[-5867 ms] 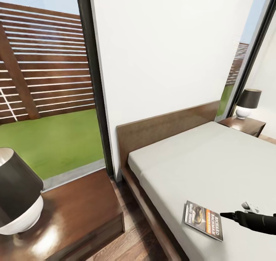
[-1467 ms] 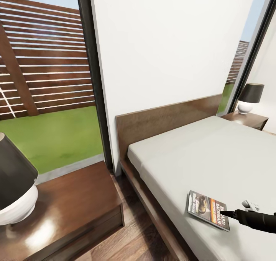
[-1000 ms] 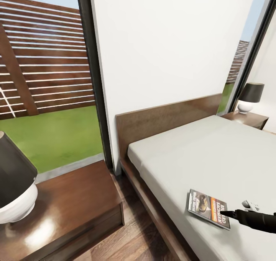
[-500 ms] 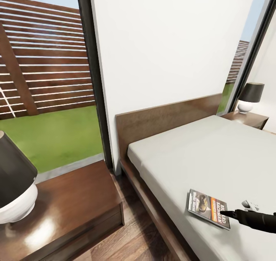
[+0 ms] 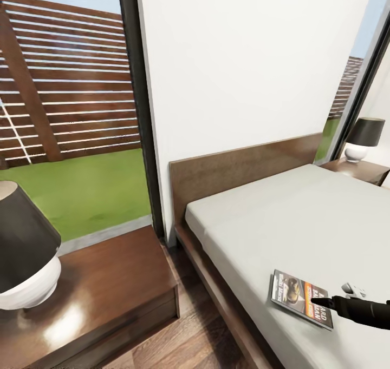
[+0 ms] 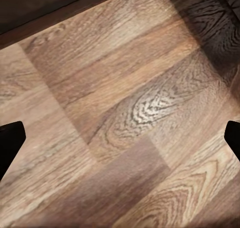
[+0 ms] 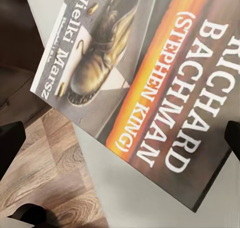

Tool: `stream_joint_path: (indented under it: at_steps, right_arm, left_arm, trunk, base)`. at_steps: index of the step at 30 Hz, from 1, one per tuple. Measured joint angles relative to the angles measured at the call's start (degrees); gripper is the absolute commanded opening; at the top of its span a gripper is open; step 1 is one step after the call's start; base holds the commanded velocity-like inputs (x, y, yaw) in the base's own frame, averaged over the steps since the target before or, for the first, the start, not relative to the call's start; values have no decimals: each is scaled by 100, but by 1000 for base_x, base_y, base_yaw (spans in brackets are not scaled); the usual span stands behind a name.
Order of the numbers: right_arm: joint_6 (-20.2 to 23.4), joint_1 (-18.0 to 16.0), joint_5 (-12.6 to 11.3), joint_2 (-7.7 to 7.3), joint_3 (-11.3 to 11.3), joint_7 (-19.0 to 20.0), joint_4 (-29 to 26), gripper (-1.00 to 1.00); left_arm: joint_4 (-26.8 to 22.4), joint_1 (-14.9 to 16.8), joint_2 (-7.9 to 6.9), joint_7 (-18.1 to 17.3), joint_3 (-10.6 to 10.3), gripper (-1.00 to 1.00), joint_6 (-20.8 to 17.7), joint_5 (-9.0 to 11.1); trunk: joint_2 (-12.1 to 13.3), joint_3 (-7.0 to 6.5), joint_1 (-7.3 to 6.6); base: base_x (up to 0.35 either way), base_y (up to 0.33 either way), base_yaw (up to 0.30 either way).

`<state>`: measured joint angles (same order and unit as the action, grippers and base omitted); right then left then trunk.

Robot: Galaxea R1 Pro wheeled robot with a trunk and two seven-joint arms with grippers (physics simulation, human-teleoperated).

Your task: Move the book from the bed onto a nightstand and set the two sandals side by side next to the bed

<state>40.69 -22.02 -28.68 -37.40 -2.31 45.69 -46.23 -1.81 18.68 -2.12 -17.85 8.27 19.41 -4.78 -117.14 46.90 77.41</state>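
Your right gripper (image 5: 317, 301) reaches in from the frame edge, its dark tip over the near corner of the book (image 5: 301, 298), which lies flat on the bed (image 5: 281, 223) near its side edge. Most of that arm is cut off. From the right wrist, the fingertips (image 7: 11, 138) sit wide apart at the frame's sides, released, with the cover between them. Your left gripper (image 6: 120, 138) is spread too, over bare wood floor (image 6: 125, 112). A nightstand (image 5: 108, 282) carries a lamp (image 5: 24, 261), partly cropped.
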Motion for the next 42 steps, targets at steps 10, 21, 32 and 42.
stream_joint_path:
  at_steps: [10, 21, 32, 42]
  right_arm:
    - [0, 0, 0, 0, 0, 10, -2, 100]
    - [-5, 1, -7, -2, 0, 11, -8, 100]
    - [-2, 0, -9, -3, 0, 11, -9, 100]
    - [0, 0, -9, 0, 0, 11, -9, 100]
  left_arm:
    - [0, 0, 1, 0, 2, 100, 0, 0]
    - [0, 0, 2, 0, -6, 100, -6, 0]
    - [0, 0, 1, 0, 3, 100, -2, 0]
    - [0, 0, 0, 0, 4, 100, 0, 0]
  trunk:
    - [0, 0, 0]
    - [-159, 71, 87]
    - [-160, 72, 88]
    - [-161, 72, 88]
  base:
    - [0, 0, 5]
    - [0, 0, 0]
    - [0, 0, 0]
    - [0, 0, 0]
